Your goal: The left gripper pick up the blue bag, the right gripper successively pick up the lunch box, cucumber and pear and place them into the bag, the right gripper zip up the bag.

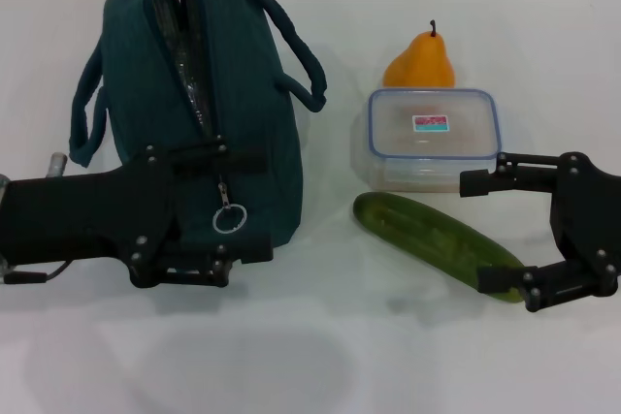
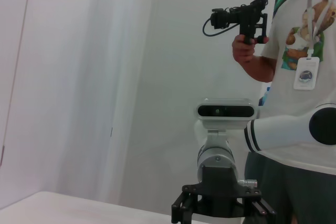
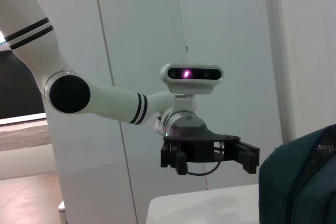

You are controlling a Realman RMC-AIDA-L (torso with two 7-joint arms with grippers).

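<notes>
The dark blue bag (image 1: 243, 94) stands on the white table at the left, its top zip open and its pull ring (image 1: 230, 218) hanging at the near end. My left gripper (image 1: 243, 206) is open, its fingers spread across the bag's near end; whether it touches the bag I cannot tell. The clear lunch box (image 1: 434, 138) with a blue-rimmed lid sits right of the bag, the orange pear (image 1: 419, 60) behind it and the green cucumber (image 1: 427, 235) in front. My right gripper (image 1: 473, 232) is open and empty, over the cucumber's right end.
The bag's two handles (image 1: 301, 55) hang to either side. In the right wrist view the left gripper (image 3: 210, 153) shows, with the bag's edge (image 3: 304, 182) in the foreground. In the left wrist view a person (image 2: 294, 77) holds the handle of a black jointed control arm behind the right arm's gripper (image 2: 220, 208).
</notes>
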